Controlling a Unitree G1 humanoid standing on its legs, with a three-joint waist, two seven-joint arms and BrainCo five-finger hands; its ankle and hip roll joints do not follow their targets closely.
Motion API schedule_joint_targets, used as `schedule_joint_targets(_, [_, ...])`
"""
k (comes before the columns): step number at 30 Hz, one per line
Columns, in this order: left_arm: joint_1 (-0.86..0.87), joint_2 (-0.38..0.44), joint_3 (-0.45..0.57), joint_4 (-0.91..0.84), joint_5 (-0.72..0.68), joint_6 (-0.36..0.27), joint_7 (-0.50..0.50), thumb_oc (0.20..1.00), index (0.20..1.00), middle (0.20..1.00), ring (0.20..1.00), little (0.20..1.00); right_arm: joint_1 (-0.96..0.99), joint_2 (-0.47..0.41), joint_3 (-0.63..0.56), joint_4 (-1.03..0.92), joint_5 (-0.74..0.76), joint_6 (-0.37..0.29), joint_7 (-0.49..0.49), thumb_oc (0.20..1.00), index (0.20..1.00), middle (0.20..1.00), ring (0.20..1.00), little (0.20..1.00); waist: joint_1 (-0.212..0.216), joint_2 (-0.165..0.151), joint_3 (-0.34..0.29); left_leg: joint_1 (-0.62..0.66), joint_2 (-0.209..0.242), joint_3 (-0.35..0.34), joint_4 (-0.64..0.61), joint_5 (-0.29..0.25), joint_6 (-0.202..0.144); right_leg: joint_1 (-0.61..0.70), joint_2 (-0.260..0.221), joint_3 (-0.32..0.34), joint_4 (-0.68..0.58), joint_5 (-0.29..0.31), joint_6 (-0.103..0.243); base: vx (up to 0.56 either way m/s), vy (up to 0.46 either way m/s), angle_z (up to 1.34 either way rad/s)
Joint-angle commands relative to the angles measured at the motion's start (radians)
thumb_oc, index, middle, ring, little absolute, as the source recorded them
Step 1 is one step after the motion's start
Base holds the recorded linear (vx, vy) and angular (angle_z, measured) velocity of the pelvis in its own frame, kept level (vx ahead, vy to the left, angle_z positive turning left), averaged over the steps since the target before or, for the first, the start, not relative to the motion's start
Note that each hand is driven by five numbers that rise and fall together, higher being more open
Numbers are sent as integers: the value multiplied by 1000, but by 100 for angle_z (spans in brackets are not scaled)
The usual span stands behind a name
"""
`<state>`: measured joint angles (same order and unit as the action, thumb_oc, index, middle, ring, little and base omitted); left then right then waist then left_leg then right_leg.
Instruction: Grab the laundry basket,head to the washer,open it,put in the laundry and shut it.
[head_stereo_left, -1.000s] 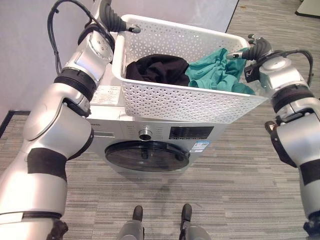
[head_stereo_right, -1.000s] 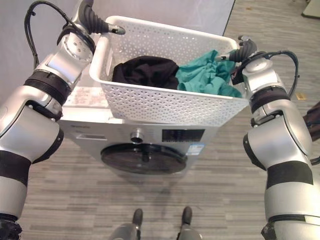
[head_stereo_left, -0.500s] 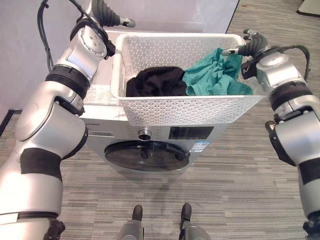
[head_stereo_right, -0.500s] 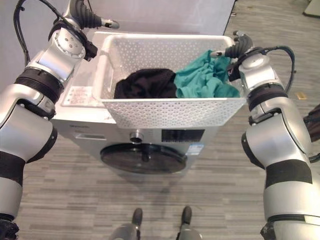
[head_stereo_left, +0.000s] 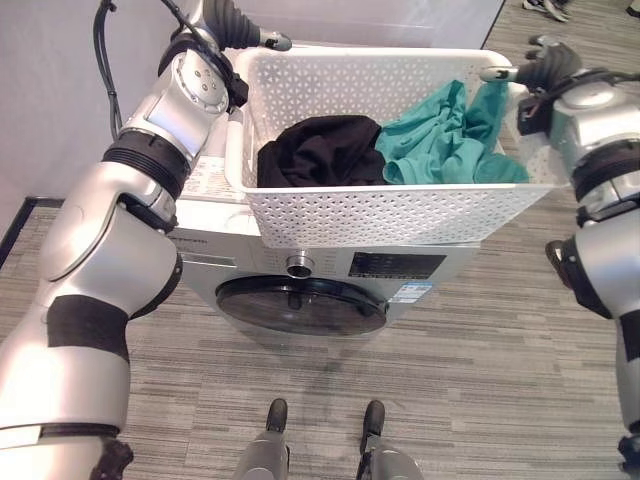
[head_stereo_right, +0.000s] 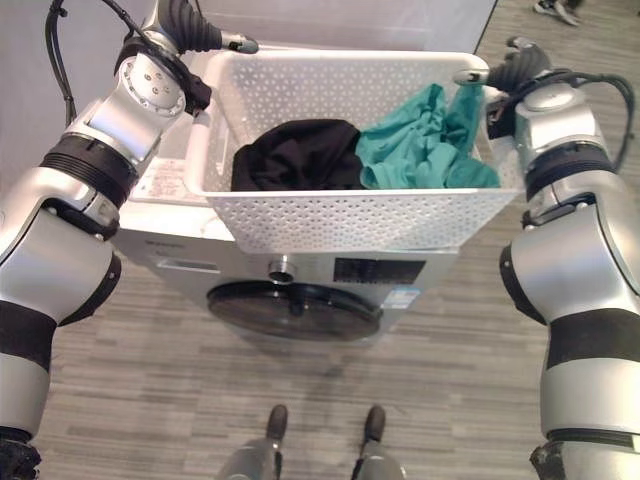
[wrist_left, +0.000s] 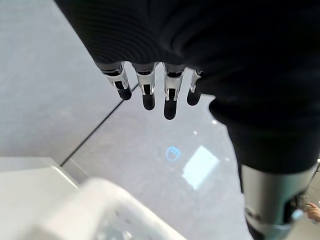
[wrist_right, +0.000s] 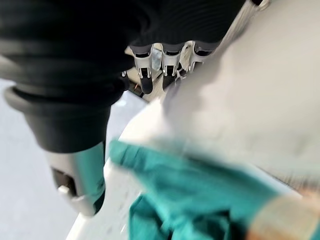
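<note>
**Basket on washer top, hands at its two far corners**

The white basket (head_stereo_left: 380, 215) sits on the washer (head_stereo_left: 215, 255), its near wall overhanging the front panel above the round door (head_stereo_left: 300, 308), which is closed. The basket's right end juts past the washer's right edge over the floor (head_stereo_left: 480, 400). Inside, a black garment (head_stereo_left: 320, 150) lies on the left and a teal garment (head_stereo_left: 445, 145) on the right, the teal one climbing the right wall up to the rim.

The left hand (head_stereo_left: 235, 22) is at the basket's far left corner, above the rim. In its wrist view the fingers (wrist_left: 170, 97) hang straight and relaxed with open air past them, touching nothing; the rim shows blurred below them. The right hand (head_stereo_left: 545, 62) is at the far right corner, thumb lying along the rim. In its wrist view the fingers (wrist_right: 145, 80) are straight and open beside the blurred white edge, not clasping it.

A strip of washer top stays bare to the left of the basket. Striped floor lies open in front of the washer and off to its right. A wall (head_stereo_left: 50, 120) stands close on the left.
</note>
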<state>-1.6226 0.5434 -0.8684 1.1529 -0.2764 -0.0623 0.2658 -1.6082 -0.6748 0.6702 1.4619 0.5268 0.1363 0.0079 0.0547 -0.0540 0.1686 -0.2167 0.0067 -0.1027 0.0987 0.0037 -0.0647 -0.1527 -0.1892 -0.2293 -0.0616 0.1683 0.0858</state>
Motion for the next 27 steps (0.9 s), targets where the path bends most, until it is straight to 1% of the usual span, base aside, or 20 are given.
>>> schedule_joint_targets(1, [-154, 35, 18, 36, -25, -64, 32, 1000, 1000, 1000, 1000, 1000, -63, -94, 40, 18, 12, -28, -4, 1000, 1000, 1000, 1000, 1000, 29, 15, 15, 116, -18, 31, -136, -7, 41, 91, -74, 35, 31, -60, 138, 31, 16, 5])
schedule_joint_targets(5, [-147, 75, 35, -14, -52, -84, 22, 1000, 1000, 1000, 1000, 1000, -45, -160, 29, -19, 45, -44, 5, 1000, 1000, 1000, 1000, 1000, 29, 19, 5, 133, -17, 34, -138, -14, 39, 103, -79, 28, 36, -66, 140, 1, 0, 1])
schedule_joint_targets(10, [-121, 124, 82, -46, -168, -97, -18, 1000, 1000, 1000, 1000, 1000, -39, -254, 30, -64, 87, -52, 17, 1000, 1000, 1000, 1000, 1000, 33, 30, -4, 150, -14, 33, -134, -20, 34, 121, -83, 17, 43, -79, 140, -1, -7, 2])
schedule_joint_targets(11, [-120, 125, 83, -48, -169, -96, -18, 1000, 1000, 1000, 1000, 1000, -38, -255, 30, -64, 87, -52, 17, 1000, 1000, 1000, 1000, 1000, 33, 31, -4, 150, -13, 33, -134, -20, 34, 122, -83, 17, 43, -79, 140, -7, -46, 1])
schedule_joint_targets(12, [-72, 162, 105, -107, -186, -111, -29, 1000, 1000, 1000, 1000, 1000, -15, -314, 26, -103, 87, -61, 19, 1000, 1000, 1000, 1000, 1000, 42, 40, -6, 157, -10, 27, -132, -21, 31, 132, -82, 9, 48, -90, 137, -3, -48, 1])
schedule_joint_targets(13, [-48, 170, 112, -138, -181, -115, -29, 1000, 1000, 1000, 1000, 1000, 3, -334, 17, -120, 86, -66, 18, 1000, 1000, 1000, 1000, 1000, 45, 44, -7, 161, -8, 25, -132, -21, 31, 136, -81, 7, 50, -94, 135, -3, -49, 3])
schedule_joint_targets(14, [-42, 171, 114, -144, -179, -113, -27, 1000, 1000, 1000, 1000, 1000, 10, -335, 13, -124, 85, -65, 16, 1000, 1000, 1000, 1000, 1000, 46, 44, -9, 162, -8, 25, -132, -21, 31, 138, -80, 6, 50, -95, 135, -18, -42, 6])
schedule_joint_targets(15, [25, 193, 151, -221, -182, -126, -29, 1000, 1000, 1000, 1000, 1000, 61, -375, -19, -170, 87, -76, 11, 1000, 1000, 1000, 1000, 1000, 52, 50, -4, 164, -6, 21, -128, -21, 30, 143, -78, 4, 53, -104, 130, -16, -32, 9])
schedule_joint_targets(16, [34, 194, 155, -229, -180, -123, -27, 1000, 1000, 1000, 1000, 1000, 73, -376, -25, -177, 85, -76, 9, 1000, 1000, 1000, 1000, 1000, 52, 51, -6, 166, -6, 20, -128, -22, 29, 145, -77, 4, 54, -105, 130, -21, -45, 10])
schedule_joint_targets(17, [79, 209, 178, -274, -183, -131, -34, 1000, 1000, 1000, 1000, 1000, 111, -401, -48, -206, 83, -81, 7, 1000, 1000, 1000, 1000, 1000, 55, 53, -4, 167, -4, 17, -127, -22, 29, 148, -75, 4, 54, -109, 127, -27, -56, 14])
schedule_joint_targets(18, [176, 233, 232, -374, -168, -137, -31, 1000, 1000, 1000, 1000, 1000, 211, -450, -116, -277, 75, -93, -4, 1000, 1000, 1000, 1000, 1000, 59, 60, -2, 169, 1, 11, -124, -23, 27, 156, -70, 3, 54, -120, 121, -37, -79, 13])
schedule_joint_targets(19, [222, 251, 256, -424, -150, -140, -29, 1000, 1000, 1000, 1000, 1000, 269, -469, -159, -311, 70, -99, -9, 1000, 1000, 1000, 1000, 1000, 62, 62, -2, 168, 2, 7, -123, -22, 26, 158, -67, 2, 54, -123, 118, -31, -66, 11])
schedule_joint_targets(20, [232, 251, 257, -435, -146, -137, -27, 1000, 1000, 1000, 1000, 1000, 293, -470, -177, -323, 67, -98, -13, 1000, 1000, 1000, 1000, 1000, 62, 59, -7, 169, 3, 6, -123, -23, 26, 160, -67, 1, 54, -123, 117, -66, -63, 4])
schedule_joint_targets(21, [350, 299, 317, -528, -136, -137, -52, 1000, 1000, 1000, 1000, 1000, 410, -516, -270, -397, 61, -116, -24, 1000, 1000, 1000, 1000, 1000, 67, 67, -3, 160, 4, 0, -118, -13, 26, 157, -63, -1, 52, -121, 110, -21, -47, 3])
schedule_joint_targets(22, [357, 299, 317, -534, -134, -135, -52, 1000, 1000, 1000, 1000, 1000, 430, -515, -284, -406, 59, -115, -26, 1000, 1000, 1000, 1000, 1000, 68, 65, -9, 166, 6, -1, -121, -22, 24, 163, -61, -2, 51, -129, 111, -57, -62, 3])
schedule_joint_targets(23, [431, 315, 359, -586, -157, -141, -72, 1000, 1000, 1000, 1000, 1000, 507, -526, -341, -433, 55, -122, -31, 1000, 1000, 1000, 1000, 1000, 71, 68, -6, 161, 6, -4, -119, -13, 25, 162, -60, -3, 48, -123, 107, 25, -56, 4])
schedule_joint_targets(24, [515, 340, 395, -638, -192, -141, -101, 1000, 1000, 1000, 1000, 1000, 597, -530, -405, -470, 51, -124, -33, 1000, 1000, 1000, 1000, 1000, 76, 69, -14, 166, 10, -9, -121, -21, 23, 170, -55, -6, 42, -131, 105, -19, -71, 2])
schedule_joint_targets(26, [681, 418, 472, -759, -240, -150, -145, 1000, 1000, 1000, 1000, 1000, 781, -531, -533, -535, 40, -125, -27, 1000, 1000, 1000, 1000, 1000, 89, 76, -17, 166, 16, -14, -120, -20, 22, 175, -49, -8, 36, -133, 100, -18, -62, -1])
schedule_joint_targets(27, [770, 464, 528, -814, -250, -157, -161, 1000, 1000, 1000, 1000, 1000, 873, -525, -599, -555, 35, -129, -19, 1000, 1000, 1000, 1000, 1000, 97, 80, -13, 161, 16, -16, -115, -11, 22, 174, -49, -11, 34, -126, 96, -10, -64, -5])
